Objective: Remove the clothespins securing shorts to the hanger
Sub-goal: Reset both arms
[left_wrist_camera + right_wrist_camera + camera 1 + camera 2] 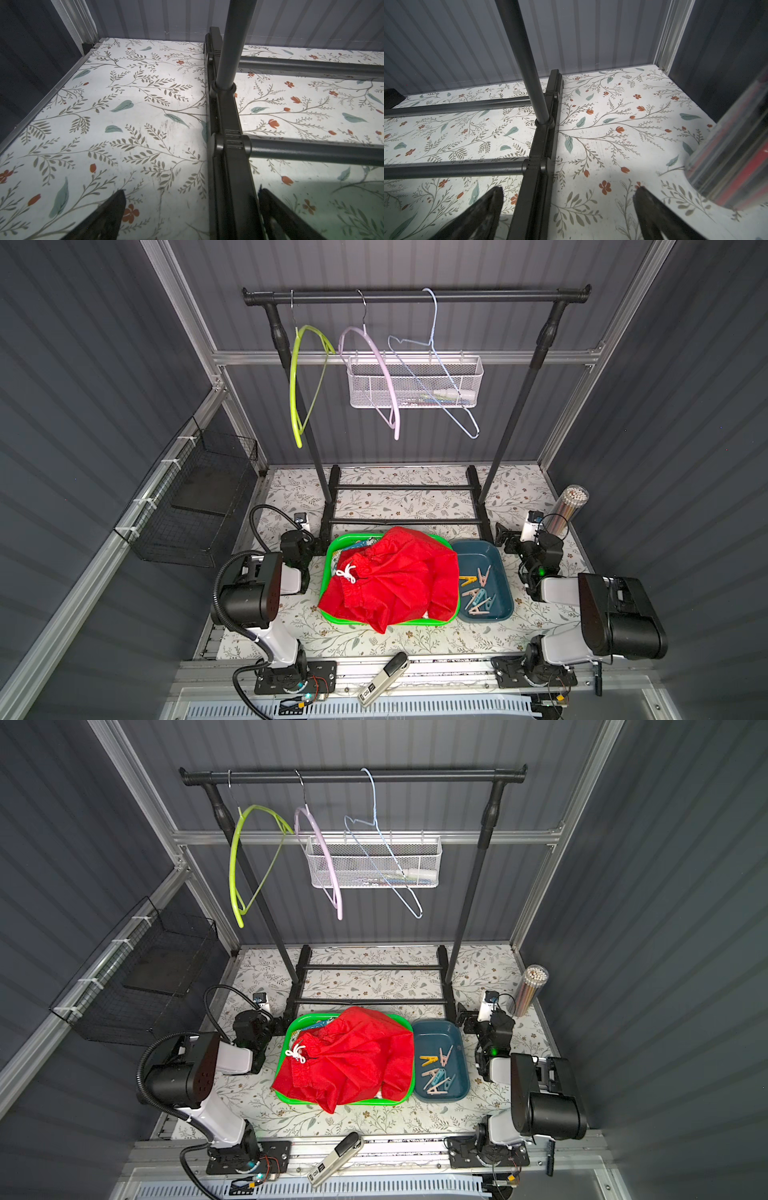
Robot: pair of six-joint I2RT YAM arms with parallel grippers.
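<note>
The clothespins (478,592) lie loose in the blue tray (482,558), just beside the green basket (325,572) where the red shorts (399,576) are heaped. The hangers (397,423) hang bare on the rail (415,296). My left fingers (108,214) and right fingers (481,214) stand wide apart, empty, low over the counter (291,489).
</note>
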